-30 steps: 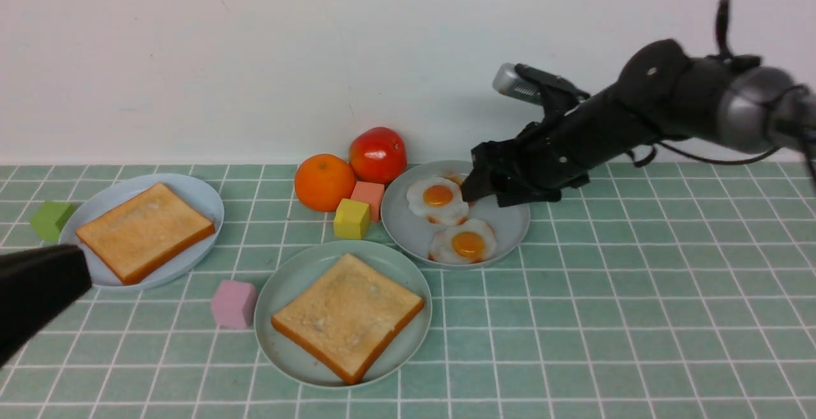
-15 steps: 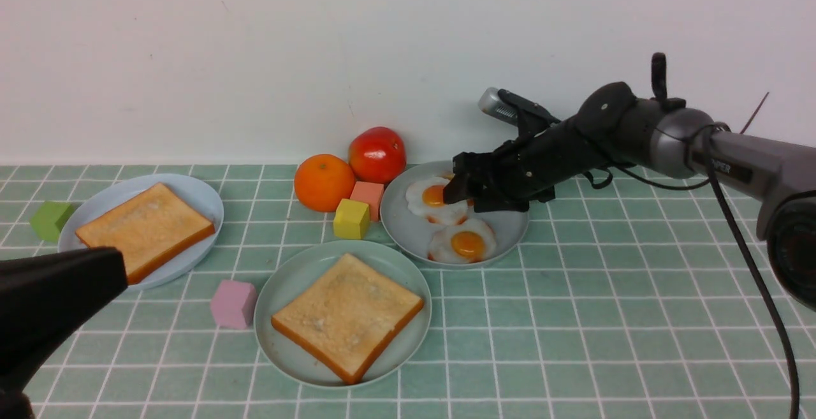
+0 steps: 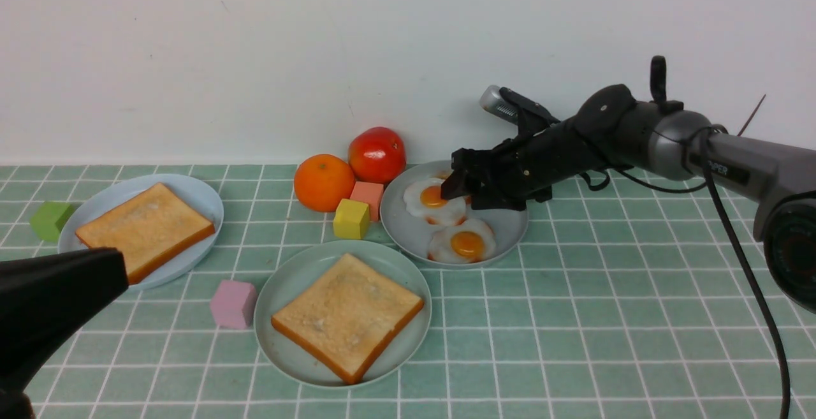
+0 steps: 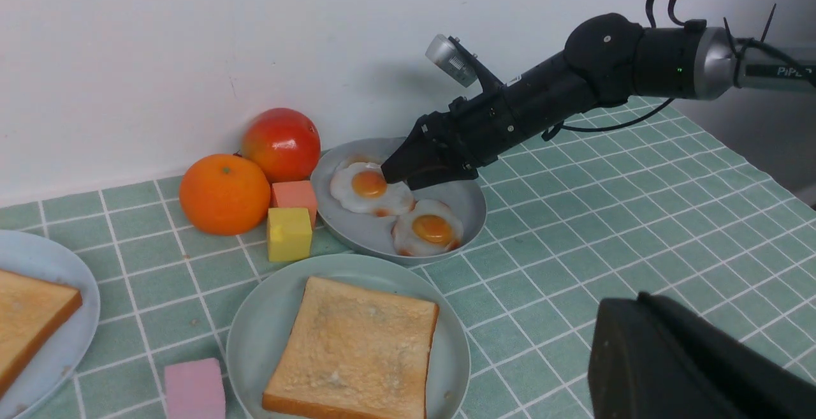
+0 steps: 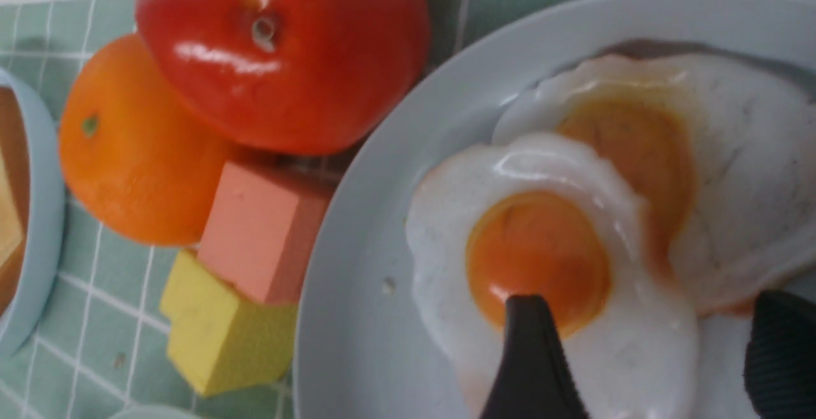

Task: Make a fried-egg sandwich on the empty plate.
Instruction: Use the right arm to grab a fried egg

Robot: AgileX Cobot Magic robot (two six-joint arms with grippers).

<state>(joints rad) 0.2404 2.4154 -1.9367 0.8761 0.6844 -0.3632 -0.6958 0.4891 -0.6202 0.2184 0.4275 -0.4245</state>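
Now the right gripper (image 3: 451, 191) — jaws parted, empty — hovers low over the rear white, orange-yolked fried egg (image 3: 437, 212).

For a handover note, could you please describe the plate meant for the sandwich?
On the green tiled table, three plates sit before the white wall. The mint-green plate is the nearest, middle one, beside the pink cube. Unlike the light blue plate, also bearing toast, it is greener; the grey plate holds eggs.
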